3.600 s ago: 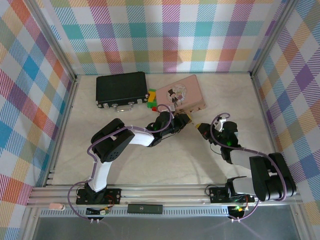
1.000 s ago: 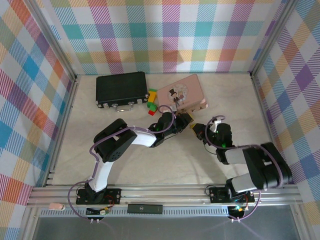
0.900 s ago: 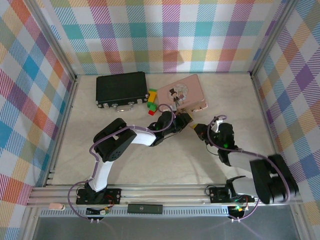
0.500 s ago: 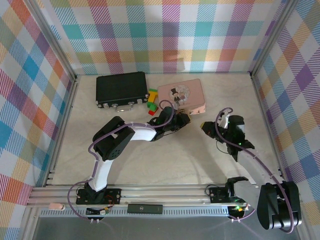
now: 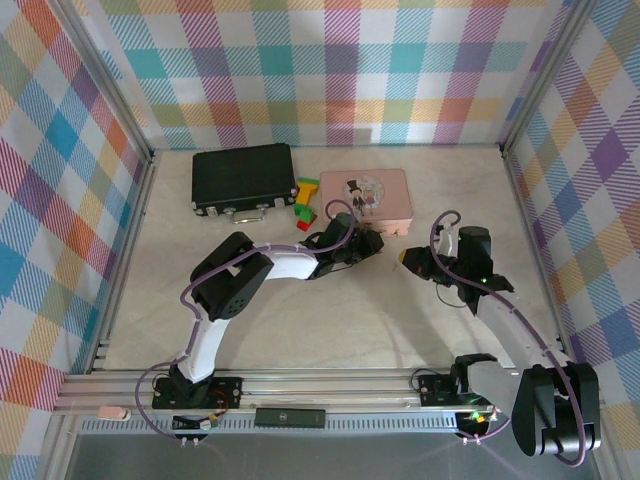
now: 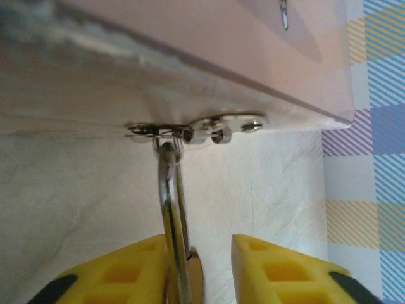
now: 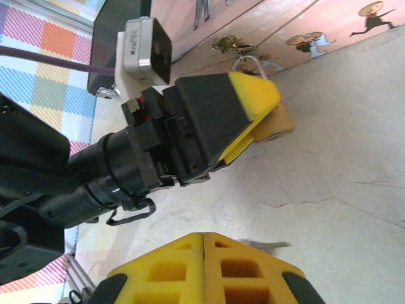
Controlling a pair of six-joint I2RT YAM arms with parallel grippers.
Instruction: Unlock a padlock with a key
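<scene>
L pincer [image 6: 204, 256] part open; padlock [image 7: 276, 126] shackle [image 6: 169, 190] loose between its fingers, hooked in hasp [image 6: 196, 130] just ahead. R pincer [image 7: 204, 244] pinched shut, prob on key [image 7: 262, 243]. Risk: unheld lock swings, key misses.

Top camera overhead, far; wrist cameras close, sharing padlock [image 6: 172, 215], pink tin [image 6: 221, 38].

Bright, even light from above; shadows faint and soft; box [image 6: 221, 38] just beyond the left gripper [image 6: 202, 253] blurred, out of focus.
</scene>
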